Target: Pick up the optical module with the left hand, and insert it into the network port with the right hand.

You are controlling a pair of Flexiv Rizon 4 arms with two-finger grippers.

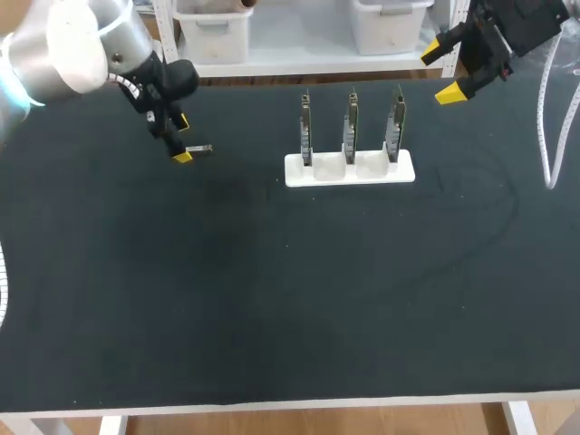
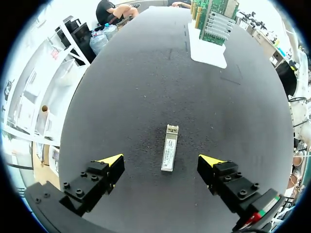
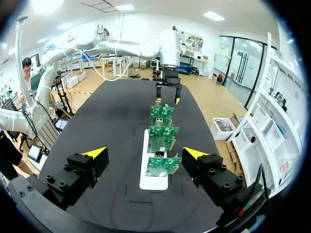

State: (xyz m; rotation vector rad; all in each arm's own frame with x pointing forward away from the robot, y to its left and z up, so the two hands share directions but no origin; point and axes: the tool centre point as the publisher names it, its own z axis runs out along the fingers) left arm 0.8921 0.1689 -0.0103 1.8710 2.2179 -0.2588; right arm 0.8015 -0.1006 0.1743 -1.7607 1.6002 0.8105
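Observation:
The optical module (image 2: 169, 148), a small silver metal bar, lies flat on the black table between and just ahead of my left gripper's (image 2: 163, 163) open fingers, touching neither; in the head view the module (image 1: 200, 149) shows beside the left gripper (image 1: 180, 140) at the back left. Three green circuit boards with network ports (image 1: 351, 133) stand upright in a white holder (image 1: 350, 169) at the back middle. My right gripper (image 1: 445, 70) hangs open above the back right of the table; in its wrist view the right gripper (image 3: 145, 154) looks along the row of boards (image 3: 162, 133).
A white cable (image 1: 547, 136) hangs down at the right edge of the table. The black mat (image 1: 272, 290) spreads wide in front of the holder. My left arm (image 3: 167, 63) shows beyond the boards in the right wrist view.

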